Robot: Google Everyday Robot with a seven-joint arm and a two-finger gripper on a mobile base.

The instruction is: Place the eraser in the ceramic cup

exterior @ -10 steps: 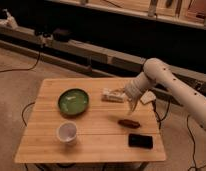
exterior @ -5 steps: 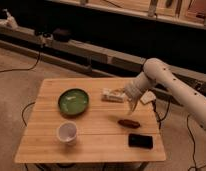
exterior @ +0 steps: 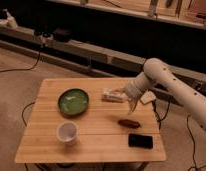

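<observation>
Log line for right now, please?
tool: open, empty, over table between white packet and reddish-brown oblong | eraser: lying near-right corner, untouched | ceramic cup: upright, near-left, empty

This looks like a robotics lab or workshop. A white robot arm reaches over a small wooden bench, and its end effector hangs above the bench's right side, jaws parted. Cables trail across the carpeted floor (the light is dim). A long low ledge carrying equipment runs behind.
</observation>
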